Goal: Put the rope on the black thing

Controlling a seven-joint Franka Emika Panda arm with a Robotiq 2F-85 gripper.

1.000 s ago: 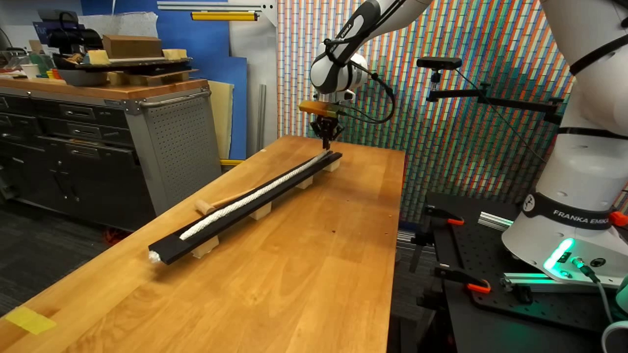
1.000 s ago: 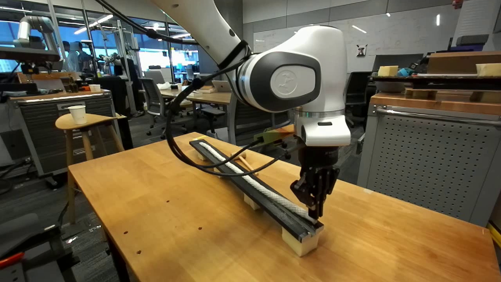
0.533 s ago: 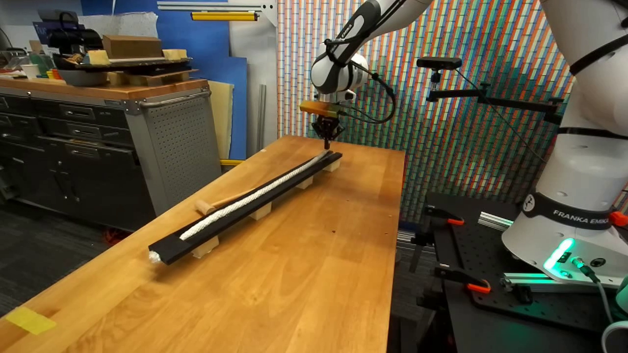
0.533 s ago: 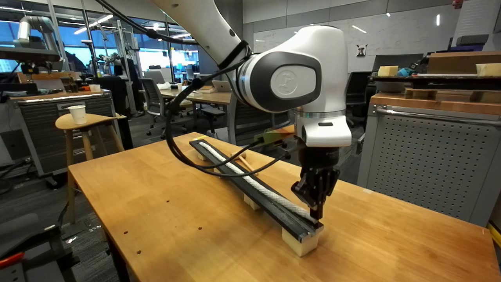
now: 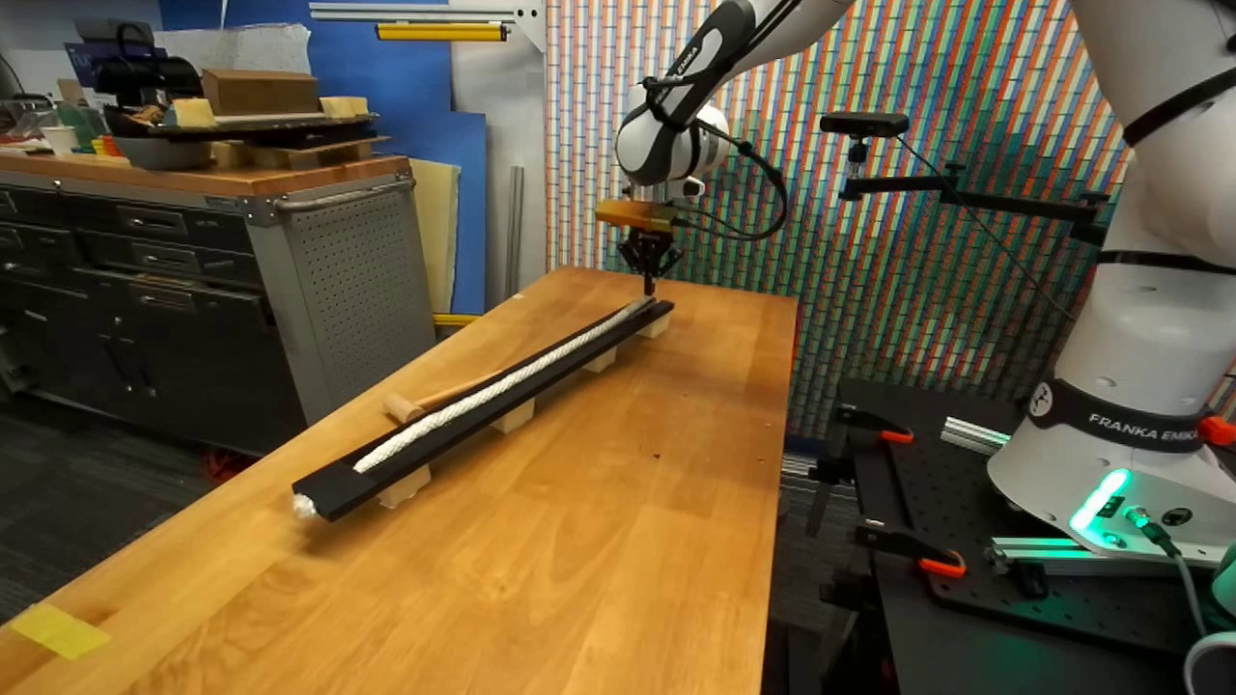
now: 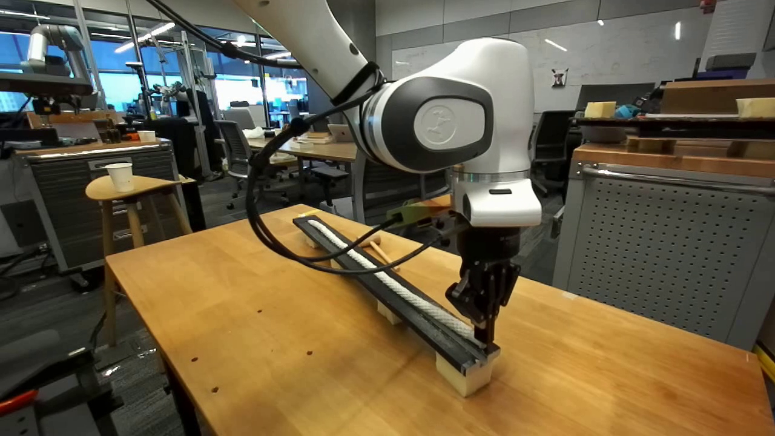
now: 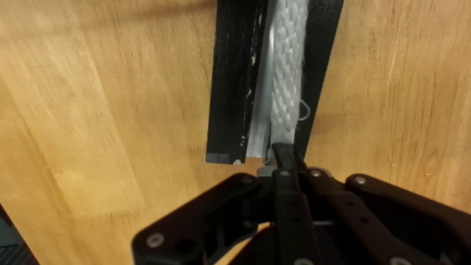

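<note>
The rope is a thick off-white cord lying lengthwise along the black bar. Both also show in an exterior view, where the rope runs along the groove of the bar. My gripper points straight down at one end of the bar; in an exterior view my gripper is low over the rope's end. In the wrist view my gripper has its fingers together and covers the tip of the rope. The rope there lies along the right side of the groove in the bar.
The bar rests on several pale blocks on the wooden table. A wooden mallet lies close beside the bar, also seen in an exterior view. The arm's black cables hang over the bar.
My gripper has moved slightly along toward the bar's near end, and its fingertips now cover the rope's tip. The bar and the rest of the rope have not visibly moved.
</note>
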